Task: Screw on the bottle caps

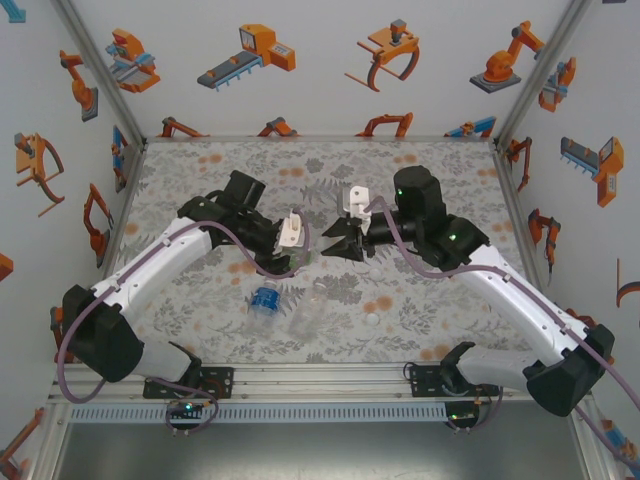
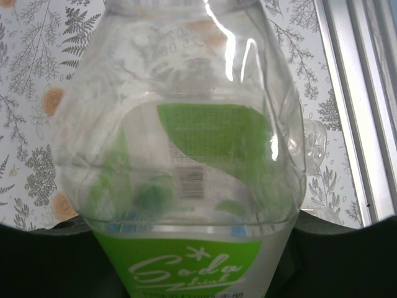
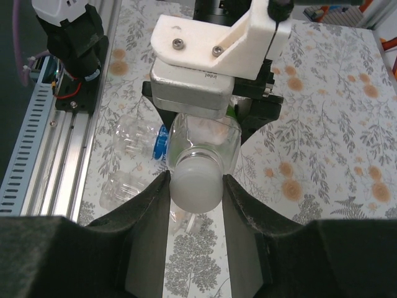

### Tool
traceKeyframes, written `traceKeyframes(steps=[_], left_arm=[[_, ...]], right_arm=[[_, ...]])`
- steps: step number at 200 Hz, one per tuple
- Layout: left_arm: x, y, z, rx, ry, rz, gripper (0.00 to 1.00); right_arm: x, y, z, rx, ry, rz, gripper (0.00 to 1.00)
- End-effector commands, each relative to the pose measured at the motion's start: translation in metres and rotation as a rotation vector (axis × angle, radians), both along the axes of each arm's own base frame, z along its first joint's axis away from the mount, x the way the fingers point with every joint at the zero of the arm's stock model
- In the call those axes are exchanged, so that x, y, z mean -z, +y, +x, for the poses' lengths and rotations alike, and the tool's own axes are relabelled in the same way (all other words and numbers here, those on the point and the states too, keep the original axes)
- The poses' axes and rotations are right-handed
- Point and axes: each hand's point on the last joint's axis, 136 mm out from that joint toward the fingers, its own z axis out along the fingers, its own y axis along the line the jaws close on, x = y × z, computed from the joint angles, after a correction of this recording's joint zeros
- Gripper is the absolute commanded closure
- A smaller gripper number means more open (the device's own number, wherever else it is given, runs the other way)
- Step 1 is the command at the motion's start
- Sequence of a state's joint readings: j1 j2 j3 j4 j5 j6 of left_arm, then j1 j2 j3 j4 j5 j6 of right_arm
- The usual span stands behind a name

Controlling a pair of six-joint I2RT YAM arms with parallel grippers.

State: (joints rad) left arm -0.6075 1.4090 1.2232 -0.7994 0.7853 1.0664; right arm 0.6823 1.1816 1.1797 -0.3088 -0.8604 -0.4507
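Right gripper [image 3: 196, 189] clamps the white cap [image 3: 194, 177] on the mouth of the green-labelled clear bottle [image 2: 186, 155], hiding its threads, while the left gripper [image 3: 208, 127], partly hidden, grasps that bottle's body.

- Bottle [image 2: 186, 124]: a green label [image 2: 192, 264] at 6 o'clock in the left wrist view carries the white script word "Soda" under a small star-like mark. The third line is cut off by the frame edge.
- Barcode [image 2: 189, 177], seen through the bottle's clear wall at the centre: digits unreadable.
- Raised lettering [image 2: 186, 40] near 12 o'clock on the bottle: too faint to read.
- Silver camera housing [image 3: 192, 84] in the right wrist view: tiny print, illegible.
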Motion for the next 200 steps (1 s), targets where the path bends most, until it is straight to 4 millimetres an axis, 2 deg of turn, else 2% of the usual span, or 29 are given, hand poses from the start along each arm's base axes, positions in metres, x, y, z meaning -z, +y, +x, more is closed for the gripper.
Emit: traceKeyframes(steps=[1, 55, 142, 200], left_arm=[[-0.025, -0.009, -0.001, 0.047, -0.008, -0.093, 1.0], [-0.03, -0.009, -0.003, 0.064, 0.05, -0.11, 1.0], [-0.038, -0.01, -0.025, 0.156, 0.087, -0.115, 1.0], [-0.042, -0.01, -0.009, 0.06, -0.089, -0.16, 1.0]], right_arm=[[0.001, 0.003, -0.023, -0.126, 0.031, 0.004, 0.84], [0.003, 0.004, -0.025, -0.147, 0.036, -0.024, 0.85], [0.009, 0.015, -0.014, -0.151, -0.038, -0.053, 0.88], [0.005, 0.014, -0.001, -0.003, 0.077, -0.014, 0.96]])
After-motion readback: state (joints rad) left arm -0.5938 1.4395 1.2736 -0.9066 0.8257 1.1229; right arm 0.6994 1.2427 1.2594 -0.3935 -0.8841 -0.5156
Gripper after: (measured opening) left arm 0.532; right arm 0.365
